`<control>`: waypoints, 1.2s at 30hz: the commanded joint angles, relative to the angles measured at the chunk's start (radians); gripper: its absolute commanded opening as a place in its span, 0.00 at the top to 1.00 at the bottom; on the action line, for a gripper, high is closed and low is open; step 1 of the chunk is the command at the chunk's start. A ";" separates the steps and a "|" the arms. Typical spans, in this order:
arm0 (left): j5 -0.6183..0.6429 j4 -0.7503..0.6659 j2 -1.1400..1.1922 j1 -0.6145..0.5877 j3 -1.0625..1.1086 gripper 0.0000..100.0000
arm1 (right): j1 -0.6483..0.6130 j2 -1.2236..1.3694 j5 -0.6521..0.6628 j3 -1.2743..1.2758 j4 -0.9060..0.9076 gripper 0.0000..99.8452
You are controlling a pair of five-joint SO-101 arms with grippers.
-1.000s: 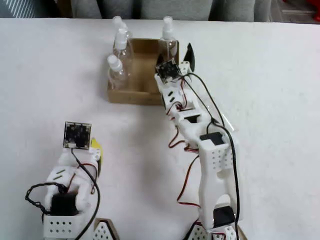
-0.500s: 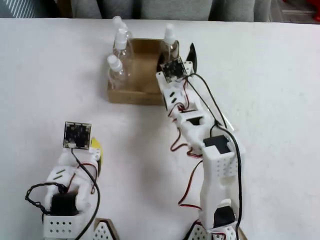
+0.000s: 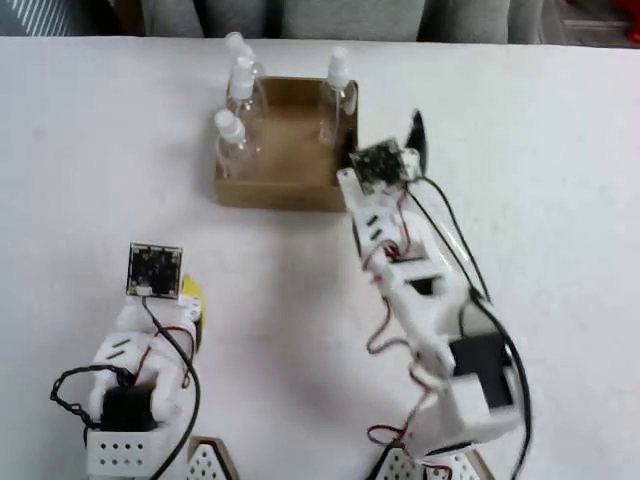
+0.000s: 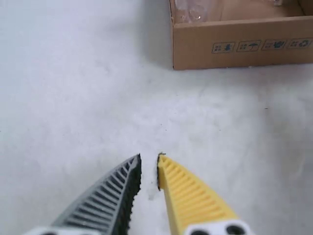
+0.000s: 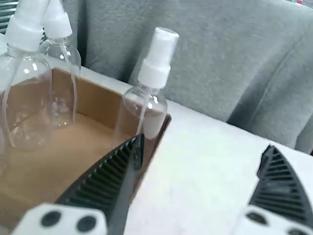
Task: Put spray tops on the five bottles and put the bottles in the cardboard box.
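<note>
Cardboard box (image 3: 285,165) sits at 12 o'clock on white counter (image 3: 100,150). Four bottles (image 3: 240,95) w/ spray tops stand inside: three along box's 9–11 o'clock side, one at 1 o'clock. A fifth can't be made out. Right tool (image 5: 203,147) is spread wide and empty at box's 3 o'clock. Left tool (image 4: 148,157) is pressed nearly together and empty, at box's 7 o'clock.

Cardboard box (image 3: 280,192) sits far-middle on the table (image 3: 100,150) w/ four capped spray bottles upright in it, three (image 3: 240,95) along the left wall & one (image 3: 337,90) at the far-right corner, while the right gripper (image 3: 385,138) hangs just outside the box's right wall, jaws apart
</note>
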 commanded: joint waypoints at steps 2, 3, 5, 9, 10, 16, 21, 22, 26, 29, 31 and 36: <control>-0.008 -0.035 -0.013 -0.005 -0.002 0.92 | 0.093 -0.341 -0.009 0.184 0.222 0.68; -0.008 -0.034 -0.013 -0.005 -0.002 0.92 | 0.119 -0.394 -0.009 0.201 0.285 0.68; -0.008 -0.034 -0.013 -0.007 -0.002 0.92 | 0.179 -0.490 -0.009 0.209 0.433 0.68; -0.008 -0.032 -0.013 -0.007 -0.002 0.92 | 0.275 -0.670 -0.003 0.187 0.736 0.77; -0.008 -0.032 -0.013 -0.007 -0.002 0.92 | 0.286 -0.710 -0.003 0.178 0.800 0.80; -0.008 -0.031 -0.013 -0.010 -0.002 0.92 | 0.323 -0.805 0.204 -0.011 1.202 0.91; -0.008 -0.031 -0.013 -0.010 -0.002 0.92 | 0.321 -0.644 0.278 -0.282 1.546 0.89; -0.008 -0.031 -0.013 -0.010 -0.002 0.92 | 0.321 -0.588 0.304 -0.341 1.612 0.89; -0.008 -0.031 -0.013 -0.010 -0.002 0.92 | 0.312 -0.355 0.420 -0.554 1.813 0.88; -0.008 -0.029 -0.013 -0.010 -0.002 0.92 | 0.305 -0.214 0.470 -0.654 1.845 0.88; -0.008 -0.029 -0.013 -0.010 -0.002 0.92 | 0.294 -0.140 0.470 -0.692 1.845 0.88; -0.008 -0.029 -0.013 -0.010 -0.002 0.92 | 0.209 -0.073 0.480 -0.701 1.925 0.89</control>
